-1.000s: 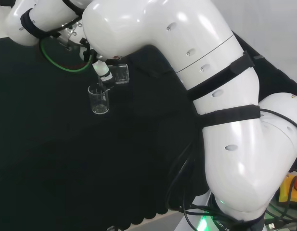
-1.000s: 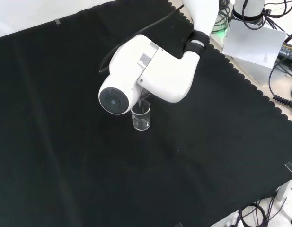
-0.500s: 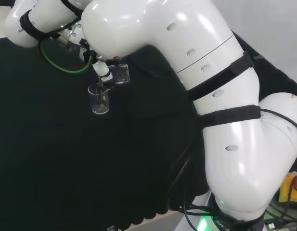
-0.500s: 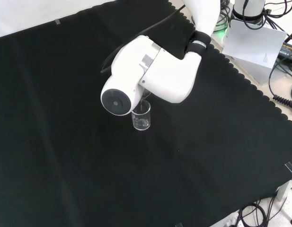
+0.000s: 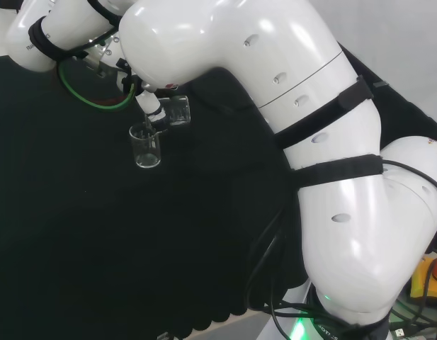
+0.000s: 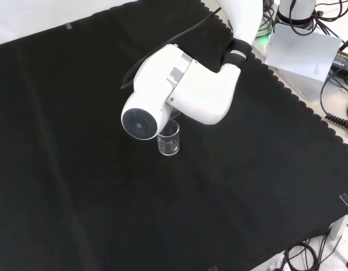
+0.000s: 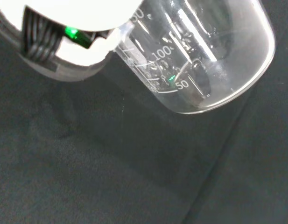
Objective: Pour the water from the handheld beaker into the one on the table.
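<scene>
Since 1 second ago the arm's big white link [image 6: 179,93] has crept slightly down and right in the front view; both beakers sit much as before. 2 clear glass beakers show. 1 standing beaker [image 5: 145,146] rests upright on the black-clothed tabletop [image 5: 76,234]. 1 handheld beaker [image 5: 178,110], with white graduation marks and droplets inside, is tipped on its side just above it, mouth toward its rim. Fingers of the hand [image 5: 153,108] curl round the tipped one.

Clear beaker [image 6: 169,139] upright on cloth [image 6: 78,169]; arm link [image 6: 179,93] above.
</scene>
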